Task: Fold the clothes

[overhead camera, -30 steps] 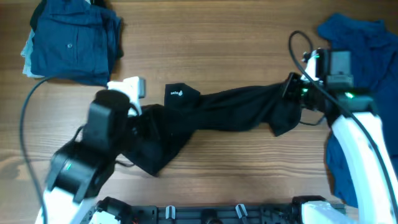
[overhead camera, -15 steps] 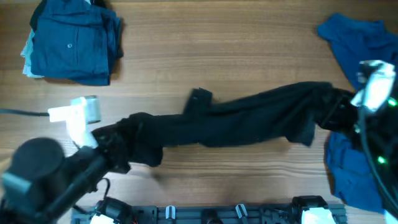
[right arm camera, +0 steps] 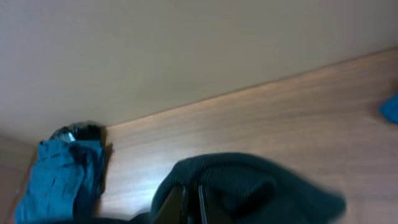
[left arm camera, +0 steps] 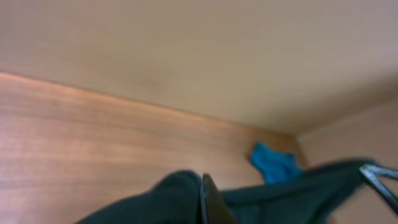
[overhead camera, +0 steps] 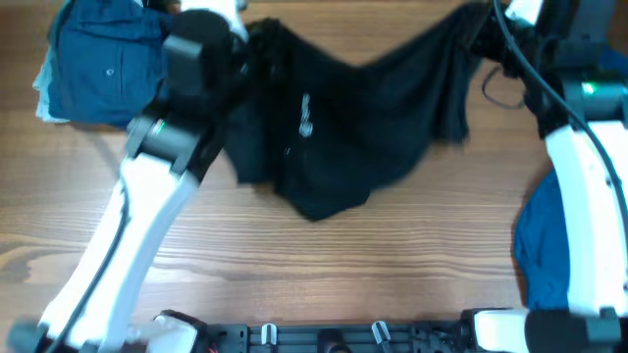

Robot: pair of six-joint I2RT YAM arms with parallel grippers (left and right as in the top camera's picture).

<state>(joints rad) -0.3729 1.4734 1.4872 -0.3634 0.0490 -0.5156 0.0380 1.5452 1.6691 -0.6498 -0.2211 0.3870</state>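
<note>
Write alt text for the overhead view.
Two arms hold a black garment spread between them above a wooden table, with the left gripper and right gripper each shut on its upper edge. A folded navy shirt lies at the far left, a blue cloth at the right edge.

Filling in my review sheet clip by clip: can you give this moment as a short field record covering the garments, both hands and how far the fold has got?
held item: large black fabric garment, spread between both arms, sagging in the middle
left hand: shut on one edge of the black garment
right hand: shut on the opposite edge
folded pile: navy fabric garments, far left corner
loose item: brighter blue fabric garment, crumpled at the right edge
surface: wooden table
fold progress: black garment not yet folded
</note>
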